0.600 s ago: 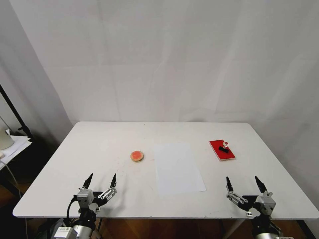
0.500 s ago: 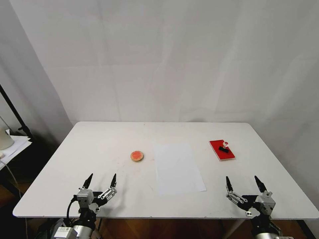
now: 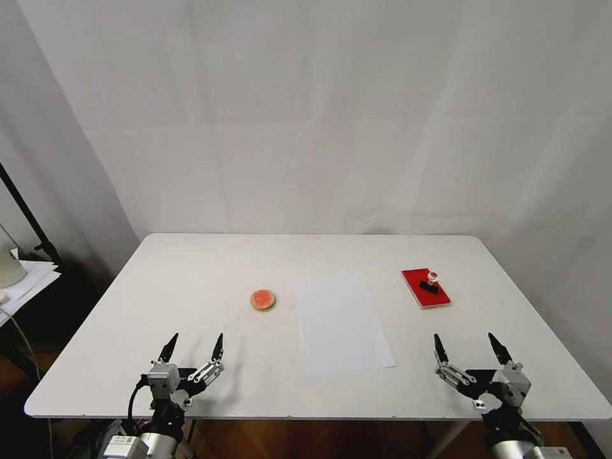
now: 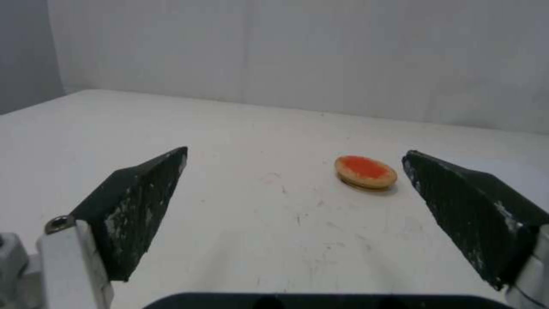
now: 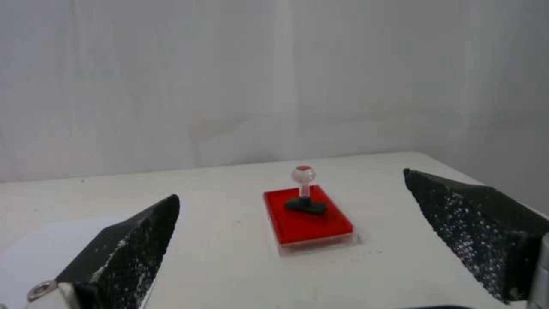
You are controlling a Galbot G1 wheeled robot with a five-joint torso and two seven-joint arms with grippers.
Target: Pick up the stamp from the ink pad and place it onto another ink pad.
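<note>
The task stands at its opening step, the reach for the pick-up: the tiny stamp with a black rectangular base and clear round knob (image 3: pixel 431 283) stands upright on the flat bright red rectangular ink pad (image 3: pixel 418 280), toward the right of the white counter (image 3: pixel 191 268). The right gripper (image 3: pixel 468 344) hovers at the near edge, its fingers spread wide and empty, aimed at that pad. The left gripper (image 3: pixel 194 343) waits at the near left edge, fingers likewise released, facing the small round orange-red ink pad with a tan rim (image 3: pixel 263 299); a white paper sheet (image 3: pixel 341 322) lies between the two pads. Next, I judge, the right arm must advance over the red pad and descend so its fingers straddle the slim knob stem.
</note>
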